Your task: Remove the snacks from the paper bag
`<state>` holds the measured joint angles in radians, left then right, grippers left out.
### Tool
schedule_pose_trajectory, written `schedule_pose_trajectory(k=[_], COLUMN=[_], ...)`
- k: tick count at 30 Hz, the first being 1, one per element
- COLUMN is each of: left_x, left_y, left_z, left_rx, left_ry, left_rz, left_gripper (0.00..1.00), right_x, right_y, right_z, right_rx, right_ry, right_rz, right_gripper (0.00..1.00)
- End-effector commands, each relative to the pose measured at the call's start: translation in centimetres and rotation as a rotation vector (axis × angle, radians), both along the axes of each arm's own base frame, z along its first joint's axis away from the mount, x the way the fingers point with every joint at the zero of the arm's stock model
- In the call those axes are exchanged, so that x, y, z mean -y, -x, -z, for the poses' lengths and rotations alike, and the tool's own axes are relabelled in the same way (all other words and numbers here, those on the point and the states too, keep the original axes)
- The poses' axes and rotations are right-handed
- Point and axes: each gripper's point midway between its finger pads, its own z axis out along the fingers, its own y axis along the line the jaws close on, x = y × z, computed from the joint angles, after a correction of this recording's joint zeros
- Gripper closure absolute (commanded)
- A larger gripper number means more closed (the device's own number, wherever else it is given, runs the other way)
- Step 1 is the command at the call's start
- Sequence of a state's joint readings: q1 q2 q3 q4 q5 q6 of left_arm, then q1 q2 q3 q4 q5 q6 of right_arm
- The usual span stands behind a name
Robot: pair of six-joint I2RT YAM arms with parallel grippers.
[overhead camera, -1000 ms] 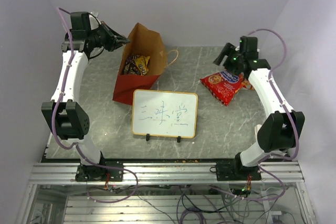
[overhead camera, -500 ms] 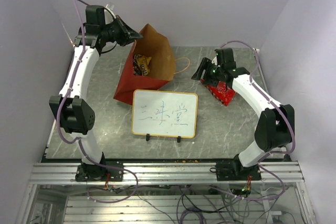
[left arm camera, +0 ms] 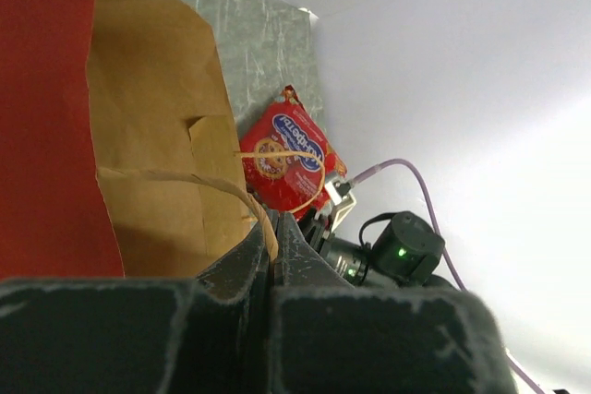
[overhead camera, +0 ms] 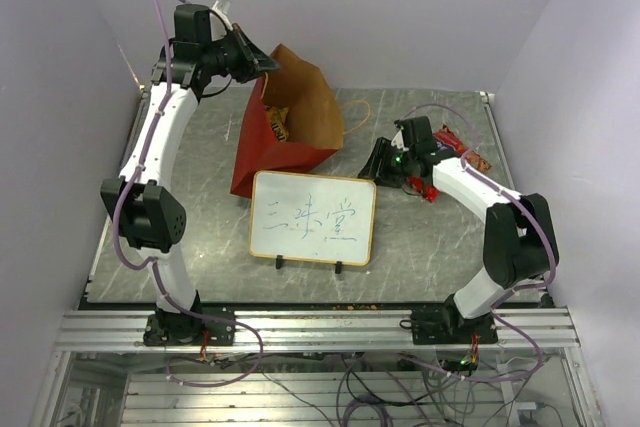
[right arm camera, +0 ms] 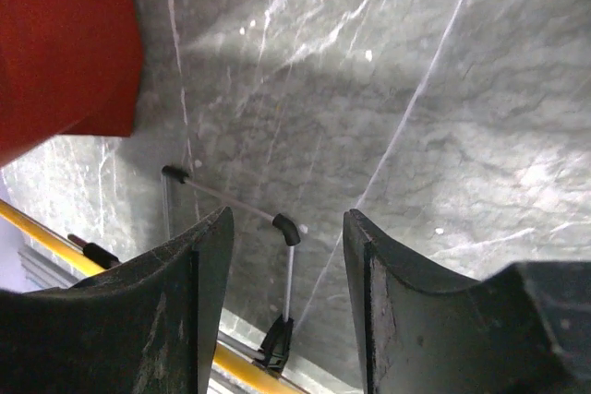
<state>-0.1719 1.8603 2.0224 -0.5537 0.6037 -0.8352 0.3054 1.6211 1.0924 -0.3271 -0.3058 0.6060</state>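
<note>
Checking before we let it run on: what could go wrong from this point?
1. Left tool is shut on the thin string handle of the paper bag, which hangs tilted. A slip or tear could drop it with the candy packets inside.
2. Right tool is open, close to the feet of the whiteboard. Reaching for the bag, it might clip the board.

Paper bag (overhead camera: 295, 132): one, red outside, far left of centre.
Chip bag (left arm camera: 288, 156): one, red, on the right.
Candy packets (overhead camera: 277, 124): several in the bag's mouth; the exact number is hidden.
Whiteboard (overhead camera: 312, 219): one, near the middle.
Arms: two, left arm (overhead camera: 160, 137) and right arm (overhead camera: 480, 192).
Grippers: two, left gripper (overhead camera: 264, 65) and right gripper (overhead camera: 372, 169).
</note>
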Motion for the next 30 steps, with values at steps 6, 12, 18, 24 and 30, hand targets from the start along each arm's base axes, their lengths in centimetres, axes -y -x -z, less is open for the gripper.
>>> schedule_pose_trajectory(k=[6, 12, 18, 24, 30], left_x=[0.9, 0.5, 0.4, 0.5, 1.0], left_y=[0.0, 0.7, 0.4, -0.3, 0.5], left_z=[-0.9, -0.3, -0.2, -0.1, 0.1], left_rx=[0.085, 0.083, 0.092, 0.083, 0.057], left_ry=[-0.051, -0.095, -0.105, -0.113, -0.052], left_rz=[0.013, 0.012, 0.01, 0.014, 0.02], left_gripper=[0.93, 0.93, 0.93, 0.93, 0.93], right_x=[-2.0, -4.2, -5.0, 1.1, 2.8], right_y=[2.6, 5.1, 6.1, 0.7, -3.7], right_z=[0.2, 1.0, -0.2, -5.3, -12.9], right_rx=[-0.008, -0.05, -0.025, 0.124, 0.363], right_ry=[-0.036, -0.058, -0.029, 0.148, 0.137], right_rz=[-0.023, -0.051, -0.105, 0.005, 0.059], right_gripper=[0.51, 0.51, 0.43, 0.27, 0.15])
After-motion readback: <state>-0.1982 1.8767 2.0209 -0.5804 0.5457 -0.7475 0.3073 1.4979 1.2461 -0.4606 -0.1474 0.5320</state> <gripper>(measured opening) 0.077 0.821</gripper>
